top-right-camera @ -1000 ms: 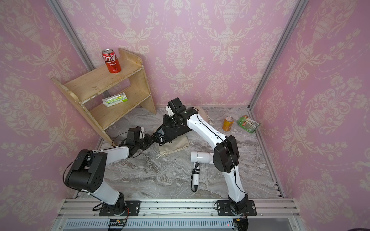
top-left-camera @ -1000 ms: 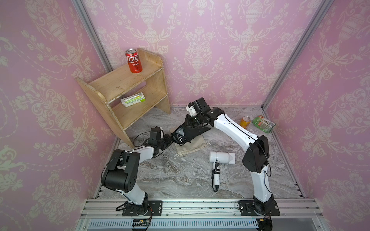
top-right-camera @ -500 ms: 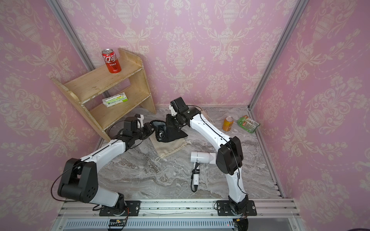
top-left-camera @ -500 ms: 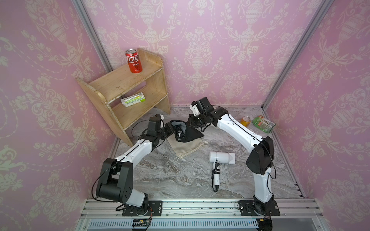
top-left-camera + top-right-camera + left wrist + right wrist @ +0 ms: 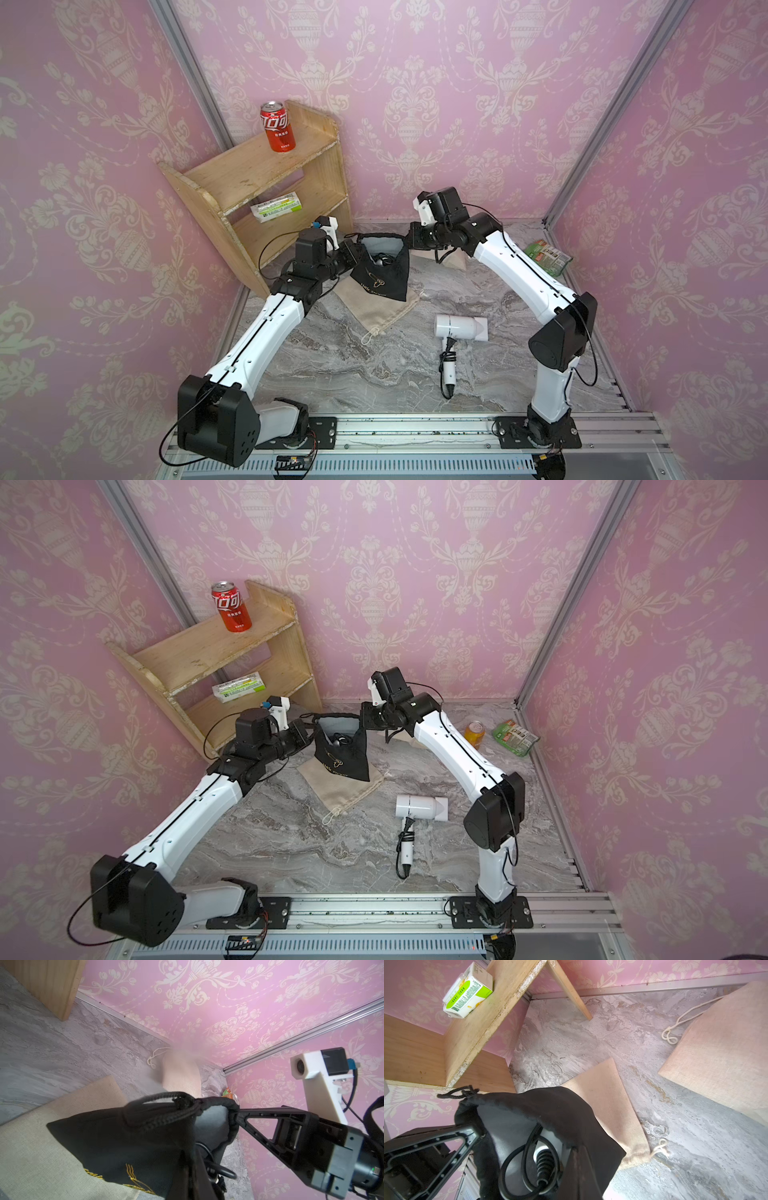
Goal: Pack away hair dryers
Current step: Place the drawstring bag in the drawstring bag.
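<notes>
Pink damask walls enclose a grey marbled bench (image 5: 374, 374). In both top views we see the black cloth pouch (image 5: 380, 276), held lower and closer to the bench a second ago, now hung clear between the arms. The left gripper (image 5: 356, 250) and right gripper (image 5: 409, 245) are each clamped on opposite sides of its rim, stretching the mouth wide. Under it lies a flat beige woven pouch (image 5: 374, 309). A loose white dryer (image 5: 457, 327), smooth plastic and short-barrelled, waits well apart on the bench.

From the left wrist we note the braided drawstring (image 5: 158, 1109) along the soft rim.

From the right wrist we see a second dryer (image 5: 542, 1152) sitting inside the pouch, its rubbery cord (image 5: 527, 1167) coiled on top. We judge one dryer bagged, with the mouth not yet drawn shut.
</notes>
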Motion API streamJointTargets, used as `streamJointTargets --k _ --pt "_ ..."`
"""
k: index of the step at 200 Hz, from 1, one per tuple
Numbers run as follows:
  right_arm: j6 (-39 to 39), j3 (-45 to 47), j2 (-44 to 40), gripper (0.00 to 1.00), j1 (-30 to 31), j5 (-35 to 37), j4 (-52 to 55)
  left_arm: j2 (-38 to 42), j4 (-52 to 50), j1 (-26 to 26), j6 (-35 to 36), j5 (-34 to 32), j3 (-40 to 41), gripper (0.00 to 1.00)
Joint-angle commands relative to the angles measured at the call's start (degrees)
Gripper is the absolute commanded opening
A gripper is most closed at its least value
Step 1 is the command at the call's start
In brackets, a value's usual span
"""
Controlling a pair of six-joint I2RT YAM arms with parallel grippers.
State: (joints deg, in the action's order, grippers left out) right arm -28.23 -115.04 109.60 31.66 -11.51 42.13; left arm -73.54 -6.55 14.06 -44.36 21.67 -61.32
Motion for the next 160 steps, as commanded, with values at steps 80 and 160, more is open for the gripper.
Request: streamJointTargets --k 80,160 --pt "2.82 -17.28 4.41 0.00 -8.84 -2.04 8.08 0.69 -6.94 0.82 4.89 -2.88 -2.73 0.00" --pt "4.45 -15.37 5.49 0.00 -9.04 -2.60 6.10 -3.50 -3.73 0.94 3.18 -0.62 -6.14 0.00"
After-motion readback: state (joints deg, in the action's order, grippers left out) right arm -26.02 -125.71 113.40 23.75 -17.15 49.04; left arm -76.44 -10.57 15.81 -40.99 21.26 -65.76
